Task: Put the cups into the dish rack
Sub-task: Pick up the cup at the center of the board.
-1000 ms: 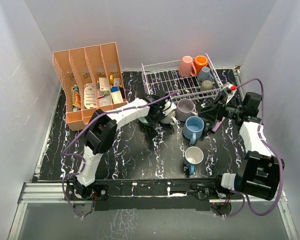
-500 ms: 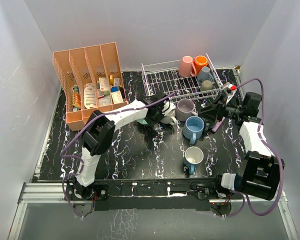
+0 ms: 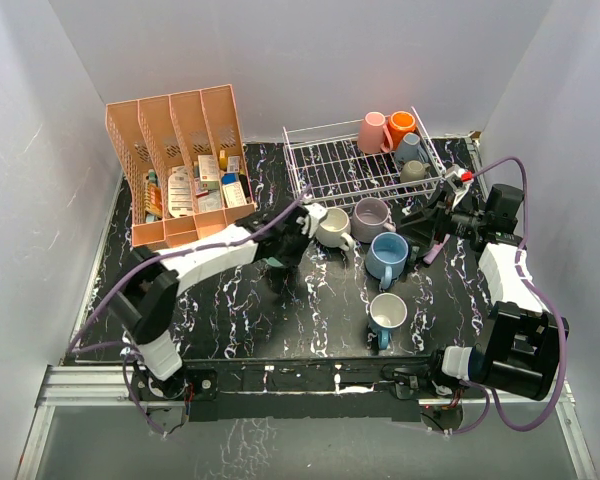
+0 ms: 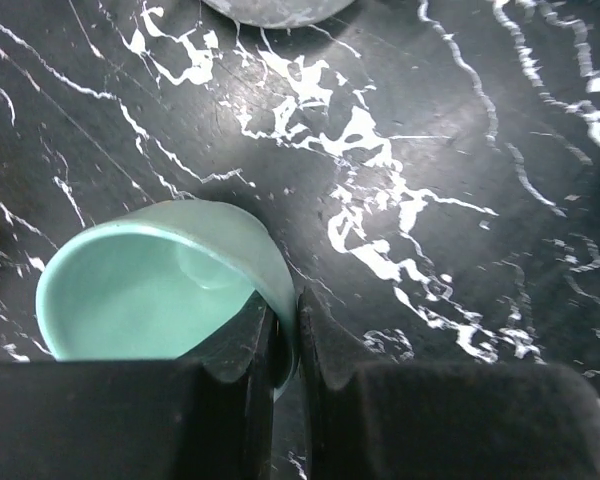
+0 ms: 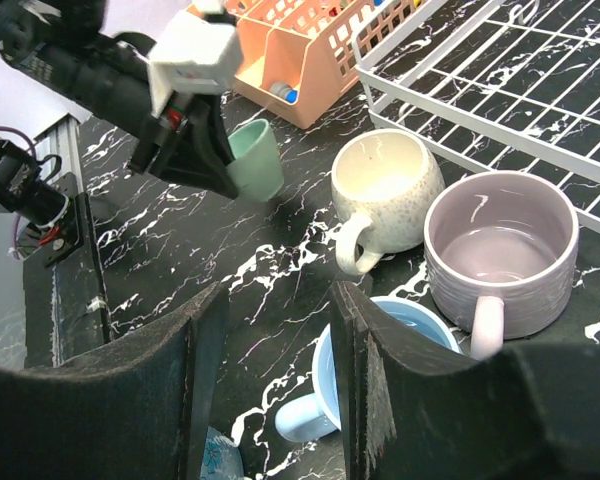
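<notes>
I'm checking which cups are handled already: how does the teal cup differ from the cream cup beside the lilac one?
The teal cup is plain; the cream cup is speckled. The teal cup's rim is pinched in the left gripper, while the cream cup stands free and upright on the table. The cream cup's handle shows; the teal cup's does not. Both are empty and outside the dish rack.

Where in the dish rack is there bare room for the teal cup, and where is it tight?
In the dish rack, the left and middle grid is bare, from the left rim to the pink cup in the far right cluster. Tight just in front: cream mug, lilac mug, blue mug and the right gripper crowd there.
</notes>
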Motion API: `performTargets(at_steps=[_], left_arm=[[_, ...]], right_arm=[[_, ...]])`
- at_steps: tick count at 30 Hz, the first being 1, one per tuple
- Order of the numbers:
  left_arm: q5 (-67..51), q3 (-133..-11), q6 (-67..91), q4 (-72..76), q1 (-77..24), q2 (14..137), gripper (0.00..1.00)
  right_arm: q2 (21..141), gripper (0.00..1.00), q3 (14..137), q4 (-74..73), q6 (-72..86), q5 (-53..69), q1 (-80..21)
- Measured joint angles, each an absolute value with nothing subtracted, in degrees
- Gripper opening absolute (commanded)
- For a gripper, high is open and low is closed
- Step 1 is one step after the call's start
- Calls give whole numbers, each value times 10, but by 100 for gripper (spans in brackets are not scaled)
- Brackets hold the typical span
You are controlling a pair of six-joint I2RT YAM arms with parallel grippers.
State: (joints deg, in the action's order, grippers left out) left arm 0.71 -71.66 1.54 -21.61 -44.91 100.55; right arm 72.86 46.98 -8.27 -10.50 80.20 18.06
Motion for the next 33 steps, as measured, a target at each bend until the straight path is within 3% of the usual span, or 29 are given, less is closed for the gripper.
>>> performTargets(at_steps=[15,24,33], left_arm=[[-121,-396,315,166,-391,684,0],[-155,-307,494,401,-387,670,0],[-192,-300,652,621,-387,727,0]], right_arm=[[728,48,457,-72,-118,849,181],[728,48,443,-70,-137,880,181],[728,49,440,-70,-156,885,181]])
